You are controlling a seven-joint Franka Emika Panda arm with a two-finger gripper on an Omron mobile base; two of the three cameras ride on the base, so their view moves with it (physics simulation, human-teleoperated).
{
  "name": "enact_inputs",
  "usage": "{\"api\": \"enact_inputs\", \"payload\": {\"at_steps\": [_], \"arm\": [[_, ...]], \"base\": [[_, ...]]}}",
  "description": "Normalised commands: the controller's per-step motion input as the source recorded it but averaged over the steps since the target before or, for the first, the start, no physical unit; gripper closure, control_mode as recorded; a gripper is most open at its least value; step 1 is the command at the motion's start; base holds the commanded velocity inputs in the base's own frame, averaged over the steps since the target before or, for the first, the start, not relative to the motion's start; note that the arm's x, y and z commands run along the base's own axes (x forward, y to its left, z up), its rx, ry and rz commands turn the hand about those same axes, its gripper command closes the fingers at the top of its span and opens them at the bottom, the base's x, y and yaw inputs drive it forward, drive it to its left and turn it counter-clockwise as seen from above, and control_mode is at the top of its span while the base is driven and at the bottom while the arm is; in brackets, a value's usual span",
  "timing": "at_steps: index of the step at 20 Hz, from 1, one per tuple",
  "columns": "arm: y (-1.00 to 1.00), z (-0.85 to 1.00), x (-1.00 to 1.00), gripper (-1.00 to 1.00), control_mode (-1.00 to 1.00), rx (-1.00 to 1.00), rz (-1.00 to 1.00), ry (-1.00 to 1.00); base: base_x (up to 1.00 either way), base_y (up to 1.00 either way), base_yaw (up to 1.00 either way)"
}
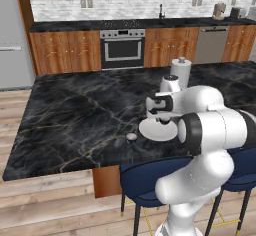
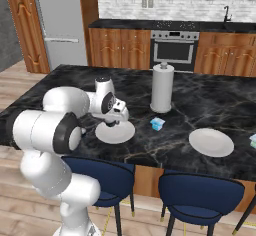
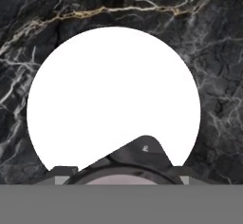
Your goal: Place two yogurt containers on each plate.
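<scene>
My gripper [image 3: 122, 174] hangs over the left white plate [image 3: 114, 95] and is shut on a dark round yogurt container [image 3: 140, 153] with a pale top. From the base, the gripper [image 1: 163, 118] sits just above that plate [image 1: 150, 131]. A second dark yogurt container [image 1: 131, 137] stands on the counter beside the plate's left rim. The same plate [image 2: 122, 134] lies under the gripper [image 2: 111, 122] in the right base view. The other white plate [image 2: 211, 142] lies bare further right. One light blue yogurt container [image 2: 158, 124] sits between the plates, another [image 2: 253, 140] at the right edge.
A tall white paper-towel roll [image 2: 162, 87] stands behind the plates on the dark marble island [image 1: 75, 115]. Blue stools [image 2: 200, 192] line the island's near edge. Cabinets and an oven [image 1: 122, 50] run along the back wall.
</scene>
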Motion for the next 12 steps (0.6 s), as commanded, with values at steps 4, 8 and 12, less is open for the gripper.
{"api": "enact_inputs", "payload": {"at_steps": [4, 8, 12], "arm": [[0.00, -0.28, 0.39, 1.00, -1.00, 0.01, 0.00, 0.00], [0.00, -0.45, 0.25, 1.00, -1.00, 0.02, 0.00, 0.00], [0.00, -0.45, 0.37, 1.00, -1.00, 0.00, 0.00, 0.00]], "base": [[0.00, 0.00, 0.00], [0.00, 0.00, 0.00], [0.00, 0.00, 0.00]]}}
